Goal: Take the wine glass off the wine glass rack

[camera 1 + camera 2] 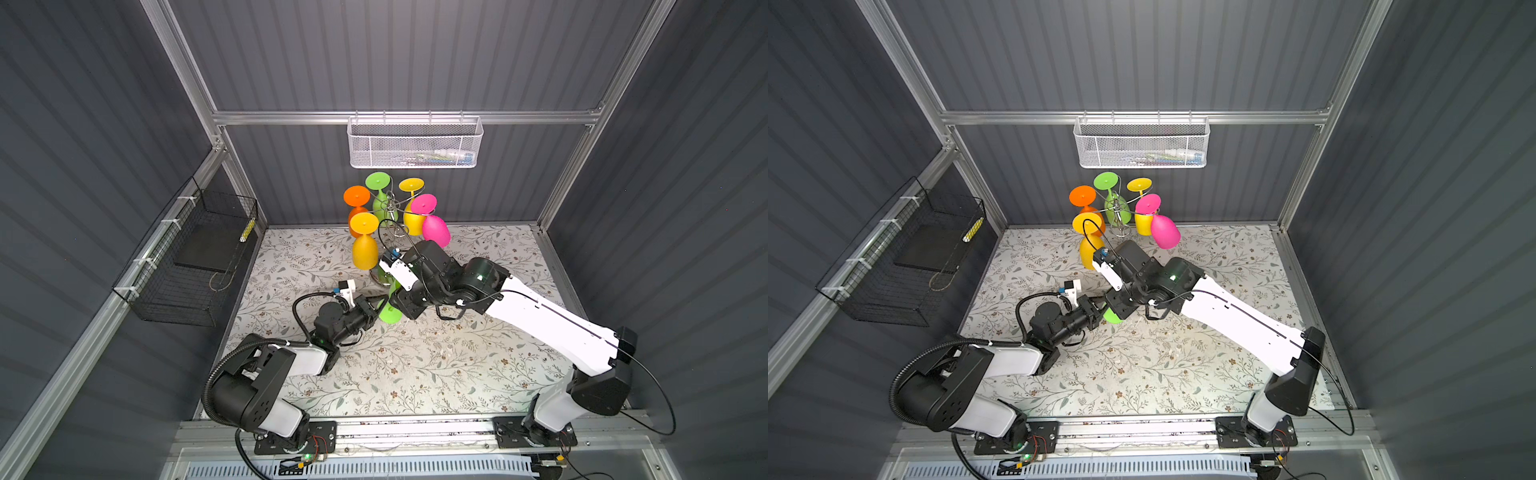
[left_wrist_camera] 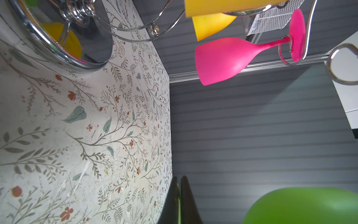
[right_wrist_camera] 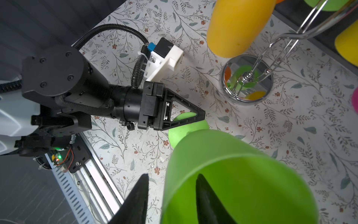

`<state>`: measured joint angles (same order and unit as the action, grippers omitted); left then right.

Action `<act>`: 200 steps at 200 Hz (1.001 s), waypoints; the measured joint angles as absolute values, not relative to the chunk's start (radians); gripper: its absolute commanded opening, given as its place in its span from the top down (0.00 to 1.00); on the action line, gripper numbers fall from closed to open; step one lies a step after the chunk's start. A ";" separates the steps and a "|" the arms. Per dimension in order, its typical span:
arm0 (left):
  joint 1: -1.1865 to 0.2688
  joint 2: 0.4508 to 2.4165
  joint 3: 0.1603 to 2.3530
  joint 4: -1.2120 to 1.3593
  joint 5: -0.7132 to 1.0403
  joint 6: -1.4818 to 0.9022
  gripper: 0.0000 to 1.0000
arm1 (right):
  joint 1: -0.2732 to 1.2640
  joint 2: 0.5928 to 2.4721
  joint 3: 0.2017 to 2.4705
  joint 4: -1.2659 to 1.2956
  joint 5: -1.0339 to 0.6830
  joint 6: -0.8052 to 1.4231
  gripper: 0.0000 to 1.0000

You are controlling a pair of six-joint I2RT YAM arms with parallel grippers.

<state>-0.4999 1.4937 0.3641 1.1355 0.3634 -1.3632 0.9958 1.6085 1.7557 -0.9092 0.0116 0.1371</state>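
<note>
We find the green wine glass (image 1: 390, 313) off the wine glass rack (image 1: 390, 208), at its 6 o'clock in a top view. The left gripper (image 3: 201, 114) is clamped on its foot, we judge to steady it while the right gripper (image 3: 172, 175) straddles the bowl wall, jaws apart, not pinching

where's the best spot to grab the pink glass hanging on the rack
Probably the bowl of the pink glass, from the right. It hangs foot-up with the bowl tilted outward and clear, while the stem is caught in a wire loop of the rack.
</note>
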 measured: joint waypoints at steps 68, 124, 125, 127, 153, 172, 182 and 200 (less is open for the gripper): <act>-0.493 1.476 0.358 1.103 0.334 -1.345 1.00 | 1.003 1.612 1.784 -0.918 0.003 0.134 0.89; -0.487 1.396 0.338 1.034 0.295 -1.309 0.76 | 1.003 1.636 1.821 -0.935 -0.005 0.142 1.00; -0.487 1.394 0.338 1.033 0.294 -1.309 0.74 | 1.003 1.636 1.821 -0.935 -0.005 0.142 1.00; -0.487 1.388 0.338 1.026 0.291 -1.298 0.70 | 1.004 1.636 1.822 -0.935 -0.005 0.142 1.00; -0.487 1.301 0.339 0.920 0.260 -1.266 0.31 | 1.008 1.636 1.825 -0.964 0.009 0.142 1.00; -0.487 1.220 0.351 0.801 0.233 -1.219 0.12 | 1.002 1.633 1.821 -0.974 0.024 0.142 1.00; -0.487 1.175 0.369 0.716 0.220 -1.189 0.04 | 0.989 1.626 1.808 -0.976 0.033 0.142 1.00; -0.487 1.114 0.424 0.560 0.204 -1.139 0.00 | 0.947 1.608 1.784 -0.986 0.043 0.143 1.00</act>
<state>-0.4870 1.1145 0.4244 0.5598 0.2043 -1.1393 0.9474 1.6077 1.7836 -0.9855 0.0429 0.1429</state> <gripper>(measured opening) 0.985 0.047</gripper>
